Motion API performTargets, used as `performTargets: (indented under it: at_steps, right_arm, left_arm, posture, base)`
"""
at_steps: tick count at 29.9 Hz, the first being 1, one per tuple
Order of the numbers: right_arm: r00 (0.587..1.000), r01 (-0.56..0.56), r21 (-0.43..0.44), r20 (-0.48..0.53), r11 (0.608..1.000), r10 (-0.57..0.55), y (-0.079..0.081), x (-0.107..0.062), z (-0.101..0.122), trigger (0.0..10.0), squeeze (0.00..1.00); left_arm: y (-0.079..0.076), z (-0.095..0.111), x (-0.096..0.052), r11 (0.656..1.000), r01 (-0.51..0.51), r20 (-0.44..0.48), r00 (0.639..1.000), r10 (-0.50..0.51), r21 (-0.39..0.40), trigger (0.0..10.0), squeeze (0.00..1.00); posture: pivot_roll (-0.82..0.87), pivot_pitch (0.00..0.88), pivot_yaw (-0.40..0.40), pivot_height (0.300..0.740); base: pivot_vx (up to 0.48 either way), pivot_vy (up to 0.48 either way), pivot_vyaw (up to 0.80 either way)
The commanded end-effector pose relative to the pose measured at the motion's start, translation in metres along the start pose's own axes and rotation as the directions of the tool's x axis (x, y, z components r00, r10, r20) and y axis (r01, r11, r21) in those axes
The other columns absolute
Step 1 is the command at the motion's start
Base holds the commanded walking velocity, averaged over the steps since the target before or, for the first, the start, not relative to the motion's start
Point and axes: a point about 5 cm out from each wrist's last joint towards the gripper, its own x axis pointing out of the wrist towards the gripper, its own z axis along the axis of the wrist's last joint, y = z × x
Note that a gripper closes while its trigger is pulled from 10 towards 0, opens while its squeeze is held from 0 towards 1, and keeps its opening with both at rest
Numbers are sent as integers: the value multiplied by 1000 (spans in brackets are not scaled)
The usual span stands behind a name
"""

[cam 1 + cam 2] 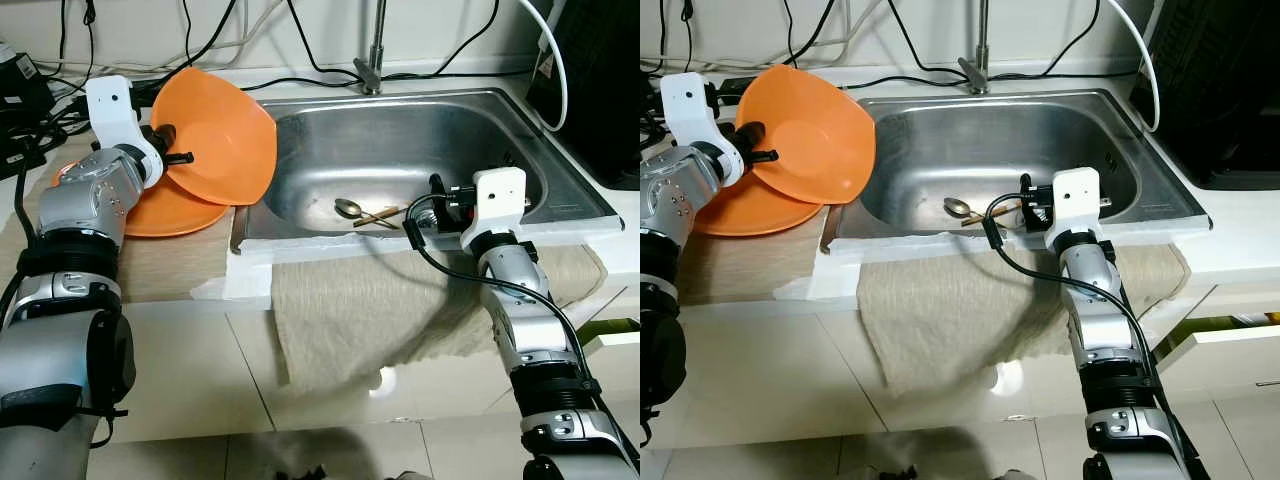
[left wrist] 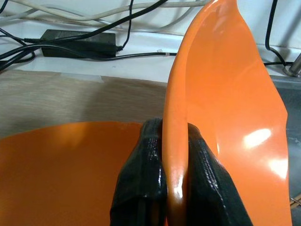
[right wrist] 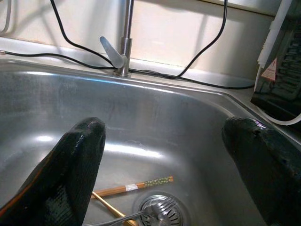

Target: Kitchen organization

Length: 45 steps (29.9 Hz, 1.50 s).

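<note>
Orange plate (image 1: 222, 135) gripped by left end effector (image 1: 170, 145) | right end effector (image 3: 169, 165) spread over sink (image 1: 400, 140) | chopsticks (image 3: 134, 187) below

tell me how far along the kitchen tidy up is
Done: one orange plate lies on the counter. In hand: the left gripper pinches a second plate by its rim, tilted beside the sink. Left: spoon and chopsticks lie in the basin, under the open right gripper.

Head stereo pair looks down, forward at sink (image 1: 400, 150); faucet (image 1: 375, 50) at 12 o'clock. Left wrist camera sits close on orange plate (image 2: 225, 113). Right wrist camera peers into sink, sharing faucet, chopsticks (image 3: 134, 187).
</note>
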Motion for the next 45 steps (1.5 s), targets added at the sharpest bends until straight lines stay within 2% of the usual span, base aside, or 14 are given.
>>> performTargets:
  at_steps: [1,45]
  right_arm:
    - [1000,3,6,13,1000,-3,0,1,3,10000,0]
    - [1000,3,6,13,1000,-3,0,-1,2,10000,0]
  left_arm:
    - [4,-8,0,1000,-20,-56,998,21,19,0,0]
    - [4,-11,0,1000,-17,-57,998,18,19,0,0]
  posture:
    - [-84,0,47,740]
    - [-80,0,35,740]
  base:
    - [0,0,0]
    - [0,0,0]
